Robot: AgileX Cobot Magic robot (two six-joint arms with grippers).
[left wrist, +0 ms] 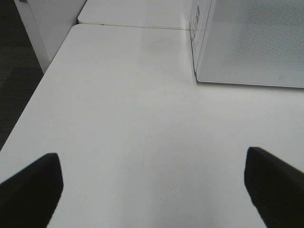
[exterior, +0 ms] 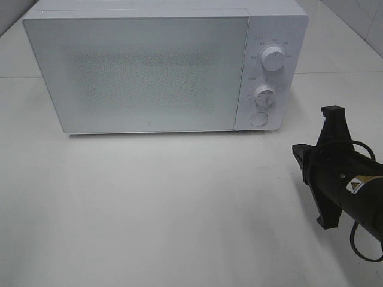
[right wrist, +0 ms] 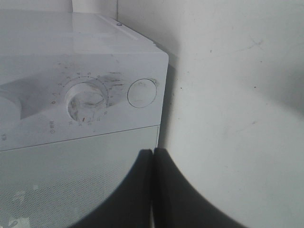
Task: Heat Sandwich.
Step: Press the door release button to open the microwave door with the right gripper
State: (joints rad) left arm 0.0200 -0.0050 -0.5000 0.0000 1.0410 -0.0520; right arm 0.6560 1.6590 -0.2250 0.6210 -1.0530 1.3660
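The sandwich is not in view in any frame. The white microwave [exterior: 143, 66] stands at the back of the table with its door shut. My right gripper [exterior: 299, 152] is shut and empty, low over the table to the right of the microwave, pointing toward its control panel. In the right wrist view its shut fingertips [right wrist: 152, 152] lie just in front of the panel's lower knob [right wrist: 86, 100] and round button [right wrist: 141, 92]. My left gripper [left wrist: 152, 166] is open and empty over bare table, left of the microwave [left wrist: 251, 42]; it is outside the exterior high view.
The control panel has an upper knob [exterior: 274, 60], a lower knob [exterior: 264, 95] and a round button [exterior: 258, 119]. The white table [exterior: 167, 203] stretches in front of the microwave. The table's left edge [left wrist: 28, 114] drops to a dark floor.
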